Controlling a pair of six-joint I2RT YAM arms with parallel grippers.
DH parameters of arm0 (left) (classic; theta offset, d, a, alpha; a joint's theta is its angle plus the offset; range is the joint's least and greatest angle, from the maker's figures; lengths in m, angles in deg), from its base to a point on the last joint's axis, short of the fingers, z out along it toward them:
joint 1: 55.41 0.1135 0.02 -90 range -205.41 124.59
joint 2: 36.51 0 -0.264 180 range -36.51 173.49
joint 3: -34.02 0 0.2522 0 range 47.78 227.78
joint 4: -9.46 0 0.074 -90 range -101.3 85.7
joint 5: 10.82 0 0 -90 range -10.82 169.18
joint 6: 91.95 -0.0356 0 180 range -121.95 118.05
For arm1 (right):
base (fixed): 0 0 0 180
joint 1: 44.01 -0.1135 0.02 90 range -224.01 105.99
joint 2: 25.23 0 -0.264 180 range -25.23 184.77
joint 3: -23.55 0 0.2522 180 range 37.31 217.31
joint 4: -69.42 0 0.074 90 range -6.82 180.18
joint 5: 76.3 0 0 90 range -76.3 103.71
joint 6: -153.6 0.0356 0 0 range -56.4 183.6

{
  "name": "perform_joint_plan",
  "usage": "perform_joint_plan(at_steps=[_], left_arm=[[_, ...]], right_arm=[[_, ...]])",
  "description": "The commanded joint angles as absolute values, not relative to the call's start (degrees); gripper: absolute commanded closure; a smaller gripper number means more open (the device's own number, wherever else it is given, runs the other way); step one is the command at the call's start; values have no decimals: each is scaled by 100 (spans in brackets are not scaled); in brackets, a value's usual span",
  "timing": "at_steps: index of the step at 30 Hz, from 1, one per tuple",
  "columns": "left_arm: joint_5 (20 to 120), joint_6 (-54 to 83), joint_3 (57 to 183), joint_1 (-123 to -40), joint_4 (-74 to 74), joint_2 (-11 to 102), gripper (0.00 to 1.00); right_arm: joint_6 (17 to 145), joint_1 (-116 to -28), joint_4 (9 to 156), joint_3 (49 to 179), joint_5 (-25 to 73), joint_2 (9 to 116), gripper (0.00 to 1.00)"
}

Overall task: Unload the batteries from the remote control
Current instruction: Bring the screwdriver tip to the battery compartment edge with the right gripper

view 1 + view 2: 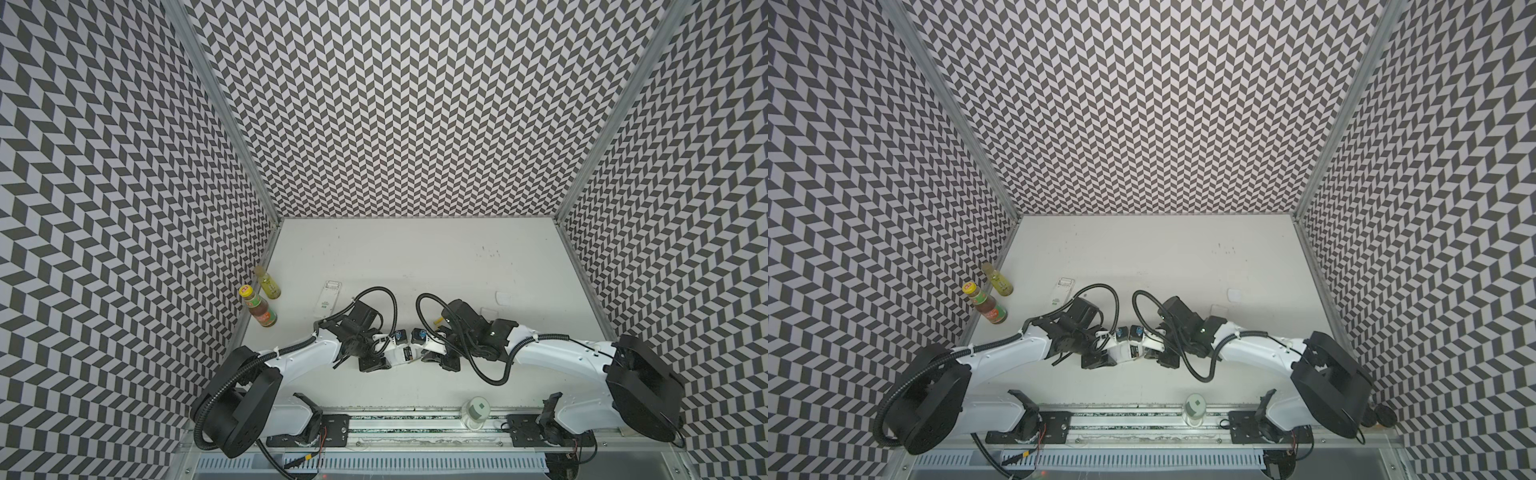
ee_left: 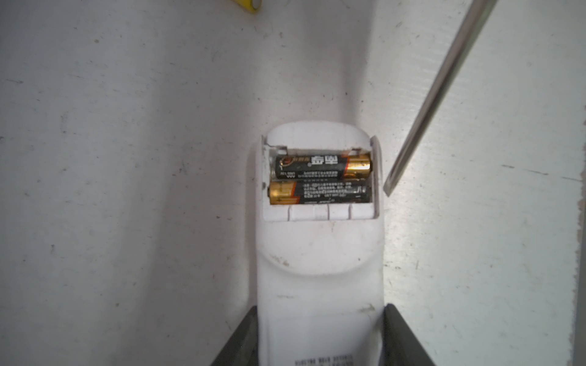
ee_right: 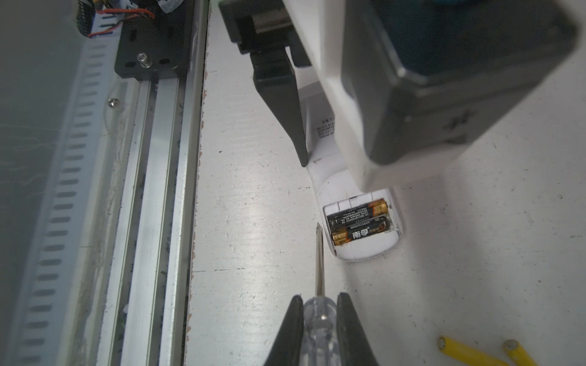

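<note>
A white remote control lies back up on the table, its compartment open. Two black batteries with gold ends sit side by side in it. My left gripper is shut on the remote's body, one finger on each long side. My right gripper is shut on the clear handle of a screwdriver. Its tip hangs just beside the compartment's edge, apart from the batteries. Two yellow batteries lie loose on the table. In both top views the grippers meet over the remote near the front middle.
A second white remote lies at the back left, next to two bottles by the left wall. Two small white covers lie at the right. A clear jar stands on the front rail.
</note>
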State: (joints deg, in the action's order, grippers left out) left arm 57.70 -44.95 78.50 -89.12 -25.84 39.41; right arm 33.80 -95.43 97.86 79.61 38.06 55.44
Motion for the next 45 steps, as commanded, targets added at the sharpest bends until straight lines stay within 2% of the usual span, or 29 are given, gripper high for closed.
perform_joint_plan(at_steps=[1, 9, 34, 40, 45], left_arm=[[5911, -4634, 7863, -8916, -2600, 4057, 67], [5921, -4621, 7873, -8921, -2612, 4056, 67], [5903, -4598, 7883, -8916, -2610, 4083, 67], [5893, -4561, 7924, -8911, -2619, 4102, 67], [5891, -4539, 7946, -8911, -2637, 4128, 67]], right_arm=[[3469, -9487, 9701, 8192, 3946, 5511, 100], [3580, -9378, 9672, 8272, 4190, 5515, 100], [3469, -9384, 9903, 8247, 3898, 5897, 100], [3468, -9599, 9575, 8015, 3169, 5753, 100], [3732, -9807, 8761, 7594, 2506, 5288, 100]])
